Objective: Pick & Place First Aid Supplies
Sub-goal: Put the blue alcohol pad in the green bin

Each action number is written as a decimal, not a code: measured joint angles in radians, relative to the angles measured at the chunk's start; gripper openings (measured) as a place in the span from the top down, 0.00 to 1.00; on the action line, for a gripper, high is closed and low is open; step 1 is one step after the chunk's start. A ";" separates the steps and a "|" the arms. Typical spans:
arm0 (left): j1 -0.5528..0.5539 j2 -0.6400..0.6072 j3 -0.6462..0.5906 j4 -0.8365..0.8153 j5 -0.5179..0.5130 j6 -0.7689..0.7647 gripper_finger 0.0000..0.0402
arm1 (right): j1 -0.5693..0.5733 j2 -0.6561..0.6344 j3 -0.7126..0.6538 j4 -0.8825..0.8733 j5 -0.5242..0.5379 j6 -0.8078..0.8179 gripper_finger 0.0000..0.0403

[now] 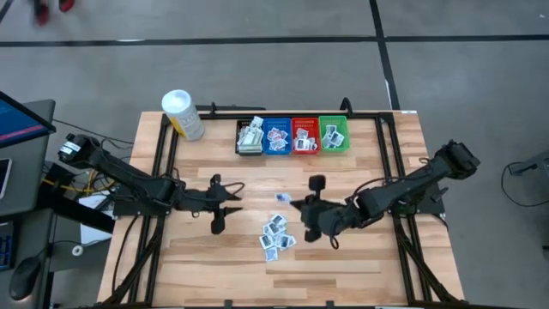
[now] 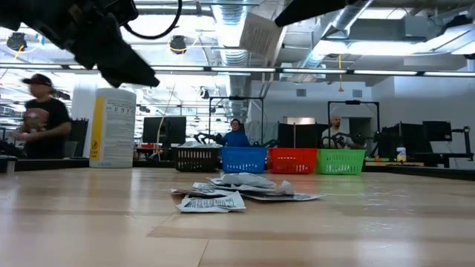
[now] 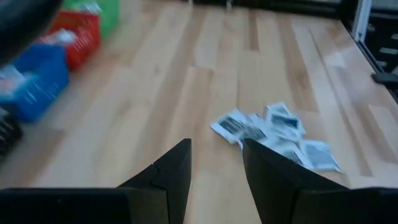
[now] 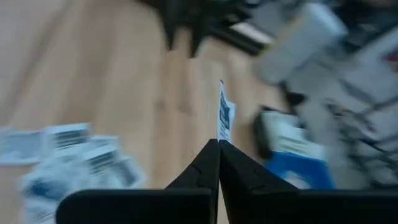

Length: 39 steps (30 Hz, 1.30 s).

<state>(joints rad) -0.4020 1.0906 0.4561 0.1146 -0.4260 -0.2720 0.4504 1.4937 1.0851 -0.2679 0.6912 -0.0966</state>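
A heap of small white first aid packets with dark marks lies flat on the wooden table, near its middle; it also shows in the left wrist view and the low view. My right gripper hangs above the table just far of the heap, shut on one packet. My left gripper hovers to the heap's left, open, with nothing between its fingers. Black, blue, red and green bins holding packets stand in a row at the far edge. My right gripper pinches one packet by its lower edge between its two fingertips. The fingers come slanting down from the table's right side. The packet stands edge-on beyond the fingertips, lifted clear of the table and of the heap.
A white tub with a yellow label stands at the far left corner. A black frame rail runs around the tabletop. Bare wood lies between the heap and the bins. People show in the room beyond the table.
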 joint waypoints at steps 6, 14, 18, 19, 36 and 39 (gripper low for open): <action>0.086 -0.122 0.000 0.018 0.000 0.152 0.64 | -0.008 -0.033 0.000 0.014 0.141 0.001 1.00; 0.202 -0.317 0.000 0.030 0.117 0.275 0.64 | -0.042 -0.035 -0.001 0.045 0.206 0.109 1.00; 0.267 -0.382 0.000 0.029 0.220 0.317 0.64 | -0.063 -0.035 0.000 0.044 0.230 0.206 1.00; 0.282 -0.395 0.000 0.031 0.242 0.329 0.64 | -0.068 -0.035 0.002 0.044 0.231 0.217 1.00; 0.617 -0.421 0.000 0.017 0.555 0.447 0.64 | -0.313 -0.053 0.033 -0.258 0.012 0.567 1.00; 0.677 -0.392 0.001 0.026 0.557 0.448 0.64 | -0.377 -0.069 0.031 -0.339 -0.059 0.494 1.00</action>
<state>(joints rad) 0.2749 0.6982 0.4568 0.1408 0.1307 0.1757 0.0735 1.4243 1.1158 -0.6071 0.6322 0.3978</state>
